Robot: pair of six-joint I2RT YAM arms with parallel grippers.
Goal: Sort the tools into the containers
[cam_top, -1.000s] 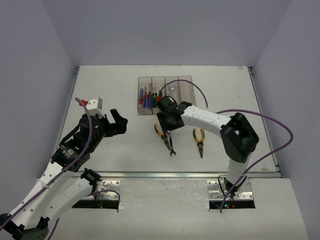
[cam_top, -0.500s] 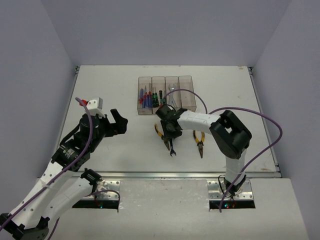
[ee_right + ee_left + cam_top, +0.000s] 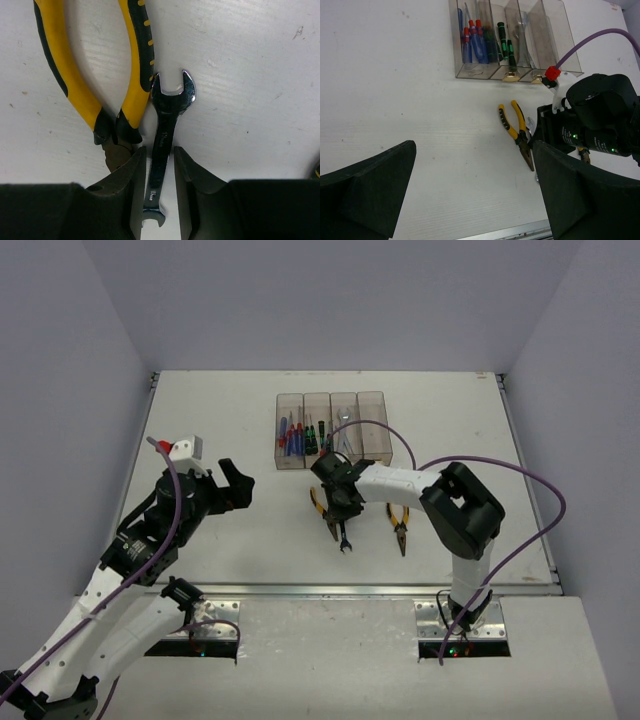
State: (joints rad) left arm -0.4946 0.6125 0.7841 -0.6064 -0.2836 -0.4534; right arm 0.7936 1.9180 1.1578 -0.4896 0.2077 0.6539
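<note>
Because the wrench [image 3: 164,125] lies against the pliers [image 3: 75,85], we hold the right gripper [image 3: 160,152] astride its shaft alone; whether the jaws pinch it is unclear.

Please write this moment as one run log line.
left gripper open, empty | right gripper astride wrench beside pliers, grip unclear | wrench on table

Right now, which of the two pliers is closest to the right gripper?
The pliers lying right beside the wrench that the right gripper straddles. The other pliers lies alone, farther right in the top view.
</note>
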